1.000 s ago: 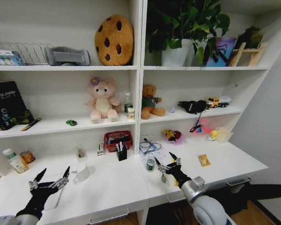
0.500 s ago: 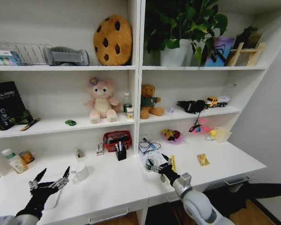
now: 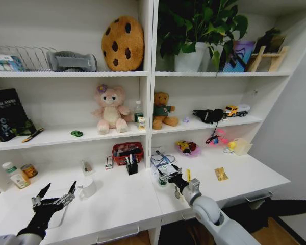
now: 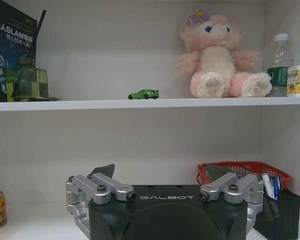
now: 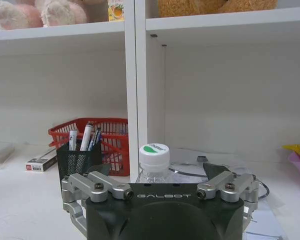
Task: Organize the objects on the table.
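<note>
The right hand, fingers spread, sits just before a small bottle on the tabletop. It looks light, smooth and tippable, best pinched around its body below the white cap. The left hand hovers spread, idle.

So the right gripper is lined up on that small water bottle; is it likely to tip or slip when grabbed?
The bottle stands upright and narrow, so a nudge could tip it. Its clear plastic looks smooth, possibly slippery. The right gripper is open around it.
</note>
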